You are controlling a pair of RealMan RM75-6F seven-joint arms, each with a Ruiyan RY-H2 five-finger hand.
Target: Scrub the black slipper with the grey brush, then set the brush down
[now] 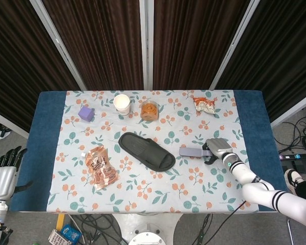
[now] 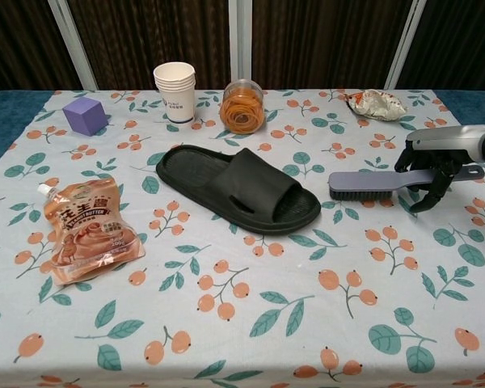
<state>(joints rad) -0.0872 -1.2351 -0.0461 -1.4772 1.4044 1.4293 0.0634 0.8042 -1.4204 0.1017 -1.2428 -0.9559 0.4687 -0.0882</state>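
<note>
Right of black slipper (image 2: 241,187) | right hand (image 2: 433,162) grips grey brush (image 2: 372,183) handle; left hand (image 1: 2,173) fingers apart, holding nothing

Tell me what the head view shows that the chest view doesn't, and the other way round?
Only the head view shows the left hand, idle off the table's left edge, plus the floor and cables. Only the chest view shows the printing on the orange pouch and the stacked paper cups side-on. Both show the black slipper and the right hand with its fingers around the grey brush handle.

right hand (image 1: 218,148): silver shell, black fingers (image 2: 430,196) | forearm: white, black bands | left hand (image 1: 1,177): same
</note>
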